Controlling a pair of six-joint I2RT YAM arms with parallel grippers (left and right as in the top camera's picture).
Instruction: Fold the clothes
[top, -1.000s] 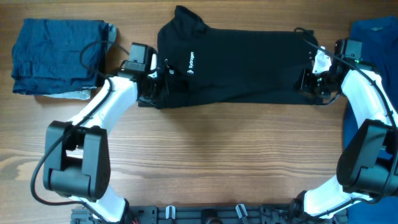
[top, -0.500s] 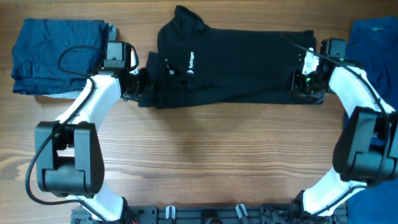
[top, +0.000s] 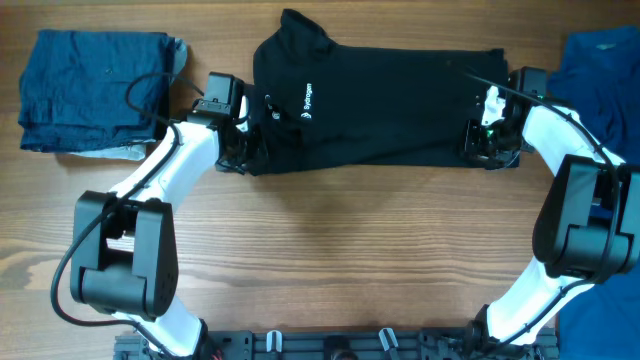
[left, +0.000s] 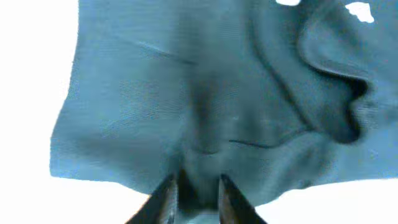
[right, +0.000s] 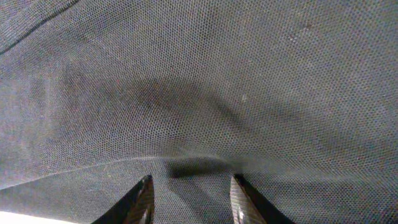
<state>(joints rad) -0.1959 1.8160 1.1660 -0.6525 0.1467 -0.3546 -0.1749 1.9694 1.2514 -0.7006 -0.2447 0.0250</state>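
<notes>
The left end effector (left: 198, 198) is closing on a bunched fold of the black shirt (top: 390, 100) spreading ahead of it, the right end effector (right: 193, 194) straddles the opposite hem, grip impossible to call, shirt flat on the bench (top: 340, 250) between them.

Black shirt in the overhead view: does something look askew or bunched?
Yes, mildly. The black shirt is bunched into folds at its left end, beside the left fingers, and a sleeve pokes past the top edge. Nothing looks damaged.
</notes>
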